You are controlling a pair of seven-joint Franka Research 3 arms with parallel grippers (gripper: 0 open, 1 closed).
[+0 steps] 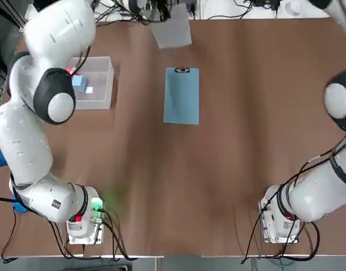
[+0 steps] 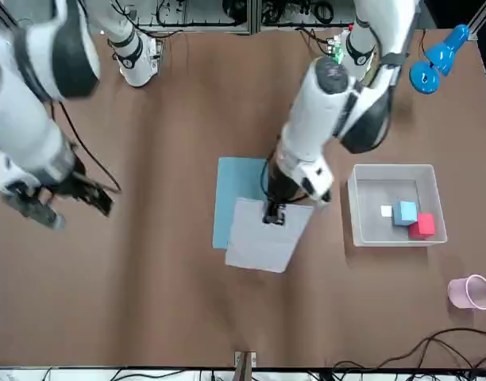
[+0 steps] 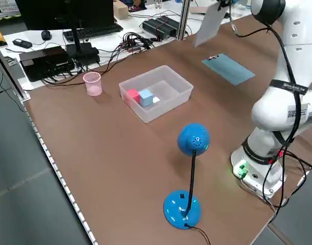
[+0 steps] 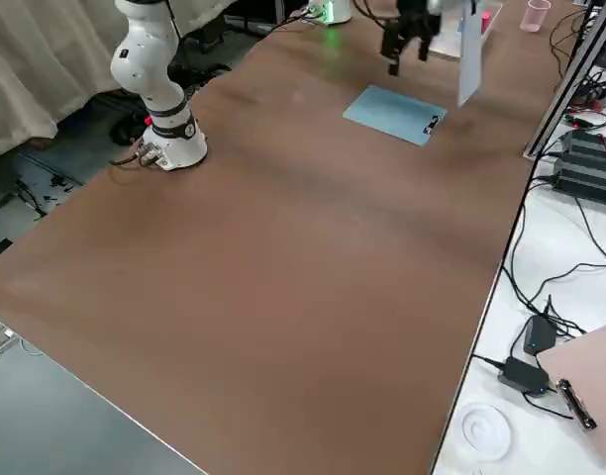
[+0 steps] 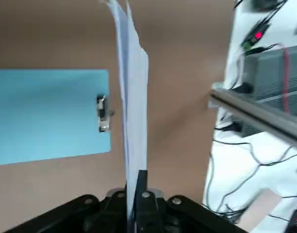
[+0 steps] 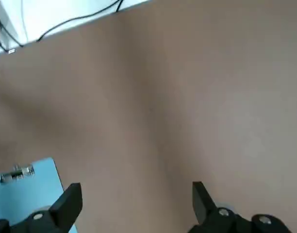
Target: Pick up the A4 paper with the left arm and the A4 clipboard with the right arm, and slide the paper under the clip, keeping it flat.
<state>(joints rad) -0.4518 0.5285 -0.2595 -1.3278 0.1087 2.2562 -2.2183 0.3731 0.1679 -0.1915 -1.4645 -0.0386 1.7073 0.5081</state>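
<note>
Top view: the clipboard [image 1: 181, 96] is laid flat mid-table, clip [image 1: 182, 70] at its far short edge. The paper [image 1: 172, 27] is held raised beyond that clip end. A plastic bin [image 1: 103, 82] is seen to the left, holding small blocks.

Front view: the left gripper [image 2: 272, 214] is closed on one edge of the paper [image 2: 263, 236], which overlaps the clipboard's [image 2: 237, 189] near end. The right gripper [image 2: 56, 206] is held over bare table, well apart from the board.

Left wrist view: the fingers [image 5: 142, 191] are pinched shut on the sheet [image 5: 134, 102], seen edge-on, just beside the clip [image 5: 103, 120].

Right wrist view: the fingers [image 6: 67, 204] are spread wide with nothing held; a clipboard [image 6: 27, 196] corner is seen.
</note>
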